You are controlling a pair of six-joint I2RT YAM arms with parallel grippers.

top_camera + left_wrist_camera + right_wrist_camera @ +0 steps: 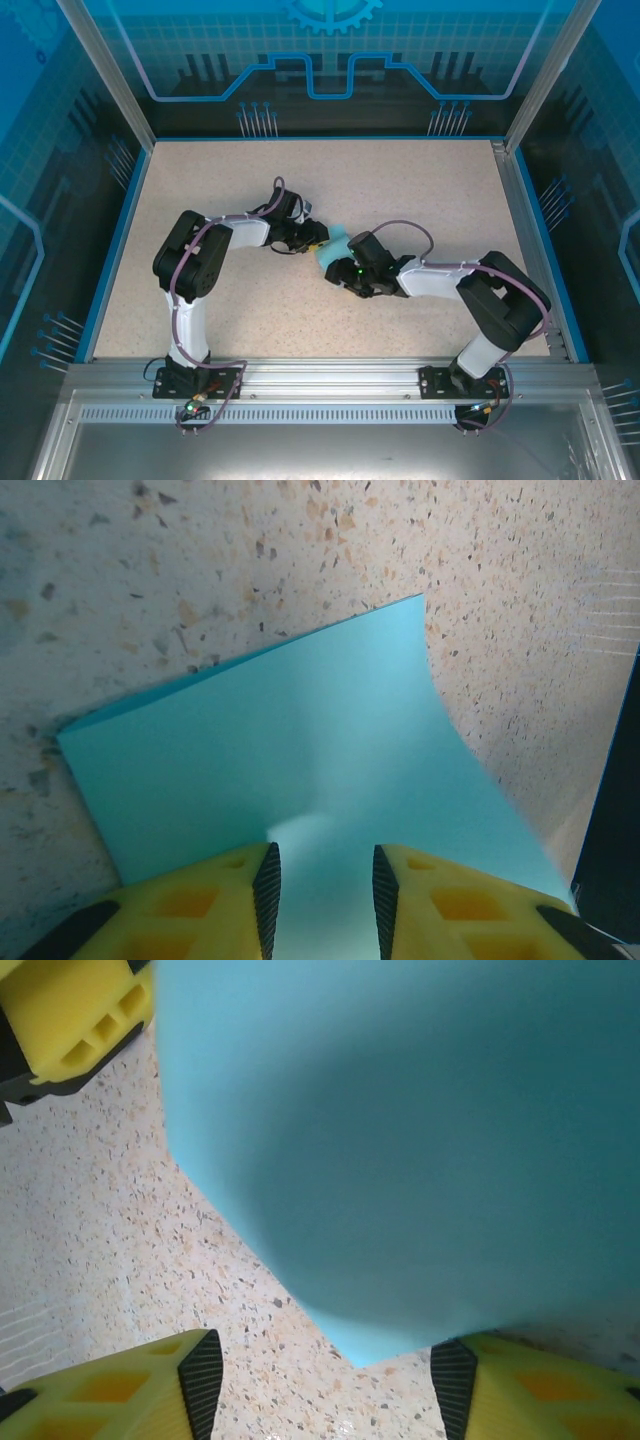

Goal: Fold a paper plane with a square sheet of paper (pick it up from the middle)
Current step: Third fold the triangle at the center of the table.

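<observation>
While the square sheet of paper (333,246) sits near the middle of the tabletop (200,300), partly raised off it and curling, no dart shape exists yet. A darker strip along one edge may be a second layer, so at most a first fold. Judged early; nose folds, wings and centre crease are left.

Left end effector (324,865): fingers narrowly apart, sheet running between them; grip not determinable.

Right end effector (327,1355): jaws wide, holding nothing, sheet's corner hanging above the tabletop between them.

Sheet plain; no brand, label or legible writing.

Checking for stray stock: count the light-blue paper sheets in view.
1: the light-blue paper sheet mid-table, between the left gripper and right gripper; another beneath could be hidden.
</observation>
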